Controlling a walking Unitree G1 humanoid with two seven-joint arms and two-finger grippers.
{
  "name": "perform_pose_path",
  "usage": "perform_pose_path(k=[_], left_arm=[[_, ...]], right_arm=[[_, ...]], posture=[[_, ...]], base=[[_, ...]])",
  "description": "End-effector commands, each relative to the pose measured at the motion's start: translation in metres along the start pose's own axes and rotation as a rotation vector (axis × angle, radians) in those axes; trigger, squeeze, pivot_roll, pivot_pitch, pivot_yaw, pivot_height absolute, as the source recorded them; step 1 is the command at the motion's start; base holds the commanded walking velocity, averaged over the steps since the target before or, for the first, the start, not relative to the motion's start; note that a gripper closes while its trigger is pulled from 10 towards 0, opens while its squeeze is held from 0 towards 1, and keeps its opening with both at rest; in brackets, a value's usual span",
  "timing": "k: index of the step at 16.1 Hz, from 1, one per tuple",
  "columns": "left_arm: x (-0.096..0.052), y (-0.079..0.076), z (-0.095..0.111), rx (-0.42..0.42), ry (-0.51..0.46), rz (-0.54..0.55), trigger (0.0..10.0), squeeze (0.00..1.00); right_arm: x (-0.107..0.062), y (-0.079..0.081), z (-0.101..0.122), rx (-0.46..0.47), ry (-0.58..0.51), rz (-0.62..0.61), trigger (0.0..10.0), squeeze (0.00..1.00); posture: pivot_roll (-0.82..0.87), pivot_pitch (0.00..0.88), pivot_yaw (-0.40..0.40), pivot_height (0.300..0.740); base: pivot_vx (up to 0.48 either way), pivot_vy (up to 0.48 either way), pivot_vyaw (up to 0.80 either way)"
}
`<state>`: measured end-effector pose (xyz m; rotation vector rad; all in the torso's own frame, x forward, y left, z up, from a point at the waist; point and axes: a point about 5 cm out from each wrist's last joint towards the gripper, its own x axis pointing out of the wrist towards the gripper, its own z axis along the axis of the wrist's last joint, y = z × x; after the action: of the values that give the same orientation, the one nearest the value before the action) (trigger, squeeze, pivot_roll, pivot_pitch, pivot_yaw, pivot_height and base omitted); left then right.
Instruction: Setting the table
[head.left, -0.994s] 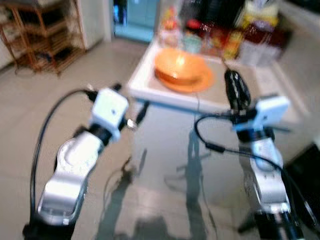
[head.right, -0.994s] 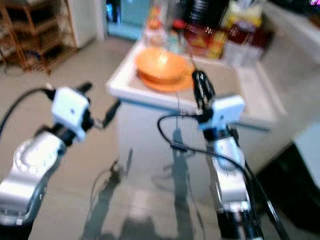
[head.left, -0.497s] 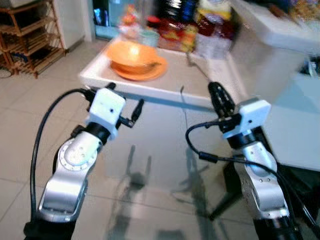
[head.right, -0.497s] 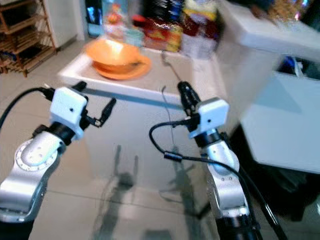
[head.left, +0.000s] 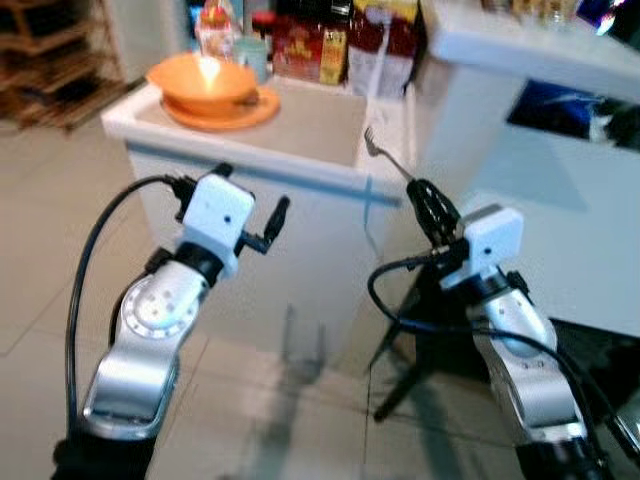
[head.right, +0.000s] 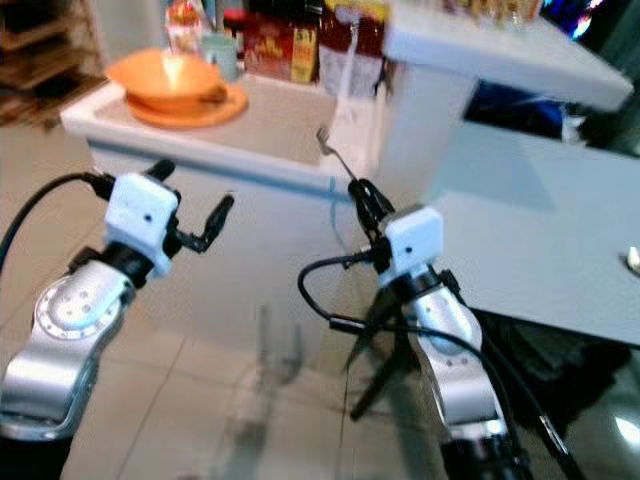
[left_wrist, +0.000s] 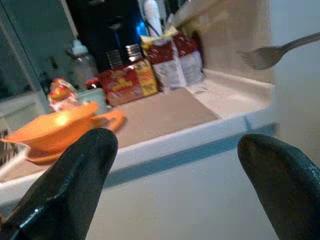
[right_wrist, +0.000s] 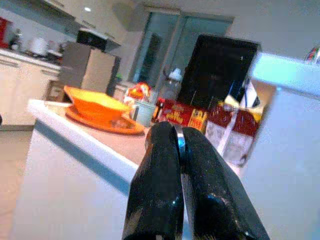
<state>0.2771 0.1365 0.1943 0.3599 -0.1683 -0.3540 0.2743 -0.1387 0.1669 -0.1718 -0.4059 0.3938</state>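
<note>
My right gripper (head.left: 428, 200) is shut on a silver fork (head.left: 385, 155), whose tines point up and away toward the counter; its thin handle (right_wrist: 180, 142) shows edge-on between the closed fingers. My left gripper (head.left: 250, 192) is open and holds nothing, raised in front of the white counter (head.left: 310, 135). On the counter's far left an orange bowl (head.left: 203, 80) rests on an orange plate (head.left: 222, 108). In the left wrist view the bowl (left_wrist: 55, 130) lies beyond the spread fingers and the fork (left_wrist: 280, 49) comes in from the side.
Food packets, a red box (head.left: 300, 52) and a bottle line the counter's back edge. A taller white ledge (head.right: 500, 45) rises on the right, with a pale table top (head.right: 540, 250) below it. Black tripod legs (head.left: 400, 370) stand on the tiled floor.
The camera has swung right and come closer, so the counter with the bowl has slid to the left of the picture. Both grippers have moved and turned; the fork stays in the right gripper.
</note>
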Motion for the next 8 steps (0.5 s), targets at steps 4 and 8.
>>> perform_pose_path(k=[4,8], left_arm=[[0.0017,-0.001,0.0031,0.009,-0.019,0.002,10.0,0.0],[0.0025,-0.0014,0.0027,0.008,-0.021,0.005,10.0,0.0]], right_arm=[[0.0026,-0.0082,0.0058,0.015,-0.029,0.0,10.0,0.0],[0.0017,-0.007,0.006,0.024,-0.034,0.044,10.0,0.0]], posture=[[0.08,0.0,-0.082,0.74],[0.07,0.0,-0.083,0.74]], base=[[0.0,-0.48,0.0],[0.0,-0.48,0.0]])
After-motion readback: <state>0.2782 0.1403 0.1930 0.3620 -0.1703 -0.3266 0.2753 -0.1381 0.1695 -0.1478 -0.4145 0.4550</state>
